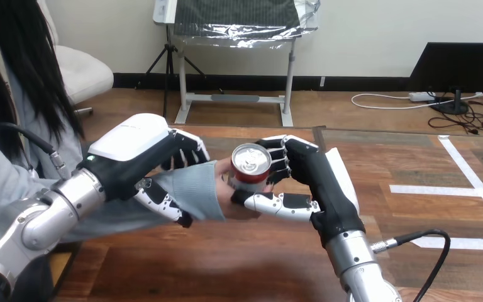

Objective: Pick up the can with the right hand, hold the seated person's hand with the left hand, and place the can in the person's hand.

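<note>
Two grips on: left hand (132, 157) curls round person's wrist (196, 189), 9 o'clock of can (250, 168); right hand (309, 182) curls round can. Seat in palm b4 release.

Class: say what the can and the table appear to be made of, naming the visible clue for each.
The can: probably aluminium; bright silver rimmed lid, glossy red printed wall. The table: wood or wood-look laminate; brown grain in planks, faint sheen.

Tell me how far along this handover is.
Done: the right hand grips the can, and the left hand is curled round the person's wrist. In hand: the can is against the person's hand. Left: the right hand letting go.
</note>
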Available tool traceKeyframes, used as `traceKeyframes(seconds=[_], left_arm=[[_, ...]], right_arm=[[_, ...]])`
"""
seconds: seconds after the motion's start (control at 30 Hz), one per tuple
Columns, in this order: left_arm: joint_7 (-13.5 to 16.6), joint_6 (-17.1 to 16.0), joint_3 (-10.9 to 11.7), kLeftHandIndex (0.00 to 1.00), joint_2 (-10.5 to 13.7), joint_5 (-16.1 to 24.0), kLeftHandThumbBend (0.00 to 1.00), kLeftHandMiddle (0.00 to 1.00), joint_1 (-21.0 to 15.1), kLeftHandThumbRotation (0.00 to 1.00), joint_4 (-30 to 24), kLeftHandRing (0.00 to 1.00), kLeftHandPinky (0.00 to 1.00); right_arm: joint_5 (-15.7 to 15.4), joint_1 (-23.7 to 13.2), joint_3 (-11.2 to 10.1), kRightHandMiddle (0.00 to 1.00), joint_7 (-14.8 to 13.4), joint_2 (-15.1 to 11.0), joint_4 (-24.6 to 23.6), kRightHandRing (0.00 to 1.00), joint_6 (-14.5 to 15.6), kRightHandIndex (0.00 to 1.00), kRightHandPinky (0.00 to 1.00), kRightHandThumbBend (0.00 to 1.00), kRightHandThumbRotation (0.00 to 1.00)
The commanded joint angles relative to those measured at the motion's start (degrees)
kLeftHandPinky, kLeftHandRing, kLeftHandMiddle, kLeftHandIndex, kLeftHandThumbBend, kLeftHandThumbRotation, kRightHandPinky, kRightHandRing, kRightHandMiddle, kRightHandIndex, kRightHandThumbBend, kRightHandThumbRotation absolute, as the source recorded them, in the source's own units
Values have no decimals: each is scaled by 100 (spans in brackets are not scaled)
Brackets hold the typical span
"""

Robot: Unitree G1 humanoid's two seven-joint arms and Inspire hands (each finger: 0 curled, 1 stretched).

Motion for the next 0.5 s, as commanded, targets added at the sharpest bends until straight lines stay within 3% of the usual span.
traceKeyframes(seconds=[0.0, 0.2, 0.47], left_arm=[[164, -42, 214, 75, -35, -97, 99, 71, -243, 27, -183, 67, 62], [148, -4, 268, 84, -8, -168, 100, 80, -68, 36, -340, 78, 76], [114, 43, 400, 93, 8, -278, 100, 90, 242, 46, -640, 89, 86]], right_arm=[[-51, -374, 62, 75, 75, -23, -62, 74, -134, 77, 72, 85, 8], [-134, -350, 51, 82, 117, -111, -79, 82, -78, 85, 81, 88, 19], [-104, -324, -20, 89, 159, -179, 22, 87, -264, 92, 86, 93, 30]])
